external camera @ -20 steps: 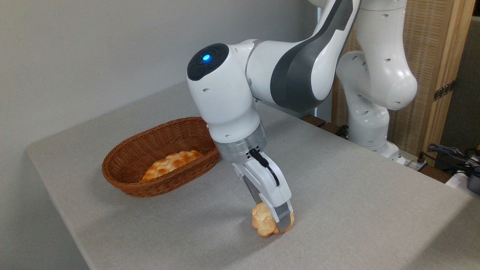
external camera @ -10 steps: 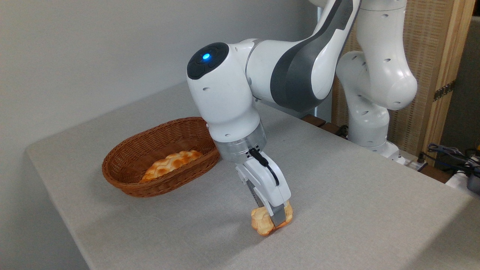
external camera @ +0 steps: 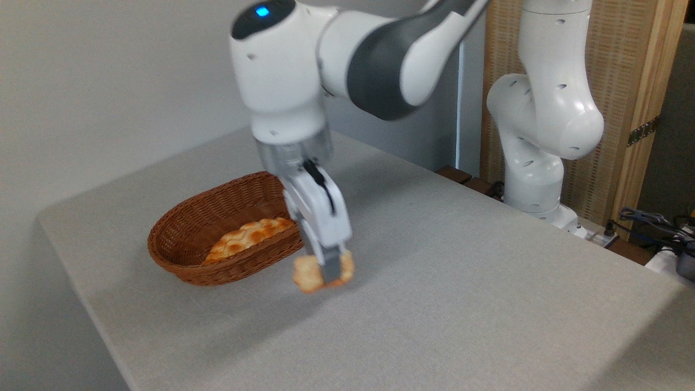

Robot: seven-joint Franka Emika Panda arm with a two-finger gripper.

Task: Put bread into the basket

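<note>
- Gripper (external camera: 324, 270) closed tight on the bread (external camera: 308, 275), one grey finger (external camera: 330, 267) across its front, the other hidden behind.
- Bread carried in the air, clear of the table (external camera: 461, 282), a little blurred; hanging just beside the near right end of the basket (external camera: 179, 239), not yet above the inside.
- Held from the top and by the sides, probably so that the bun can go down over the woven rim without touching it.
- Basket standing to the far left on the table, already holding a longer flat loaf (external camera: 247, 237) along the middle; free room seems left at the left end.
- Next move, as a judgement: a bit more height and travel to the left, then opening above the free part.
- Possible risk: soft lobed bun slipping from a narrow pinch, or catching on the rim.
</note>
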